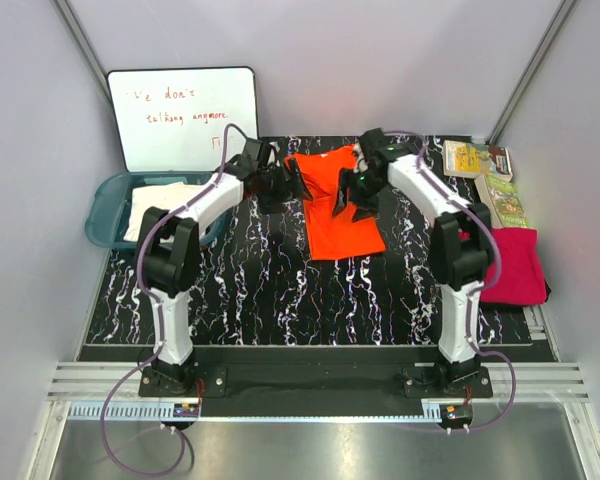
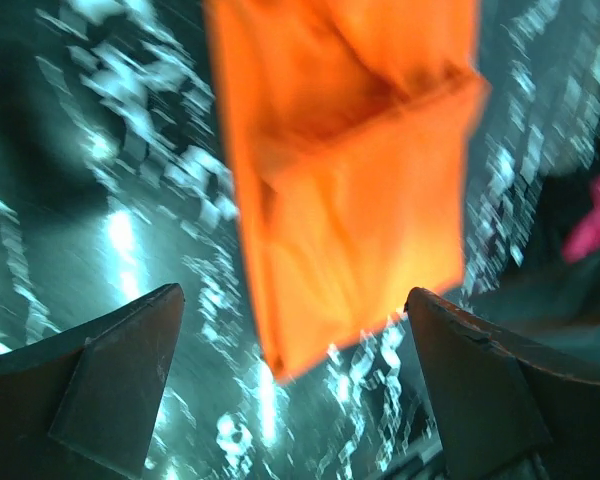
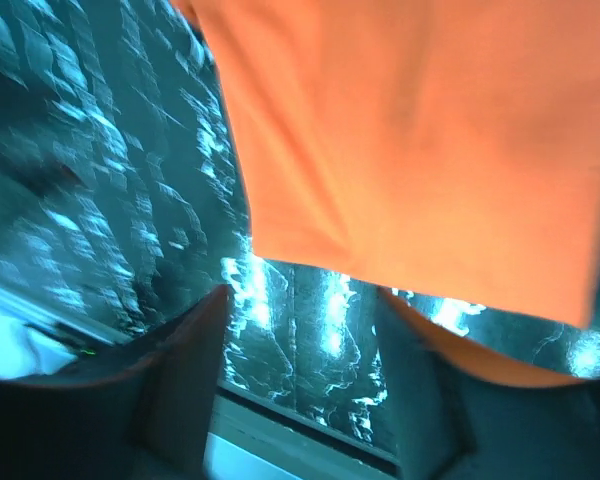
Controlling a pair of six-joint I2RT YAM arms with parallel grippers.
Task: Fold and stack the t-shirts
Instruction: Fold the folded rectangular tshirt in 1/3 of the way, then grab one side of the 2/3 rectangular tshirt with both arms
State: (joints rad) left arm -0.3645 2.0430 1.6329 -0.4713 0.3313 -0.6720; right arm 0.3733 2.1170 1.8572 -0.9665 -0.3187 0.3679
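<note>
One t-shirt lies mid-table, a second t-shirt in the left tub, a third t-shirt right, before booklets.

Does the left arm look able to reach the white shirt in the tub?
Probably yes: the white shirt lies uncovered in the teal tub beside that arm, and the left gripper is open, empty.

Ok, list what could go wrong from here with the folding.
1. The left gripper and right gripper are both open, so nothing pins the orange shirt. Its uneven fold may loosen.
2. The right gripper sits close to the fabric and could snag it when pulling away.
3. The magenta shirt lies at the right edge of the table, beside the right arm. A swing of that arm might push it off.
</note>
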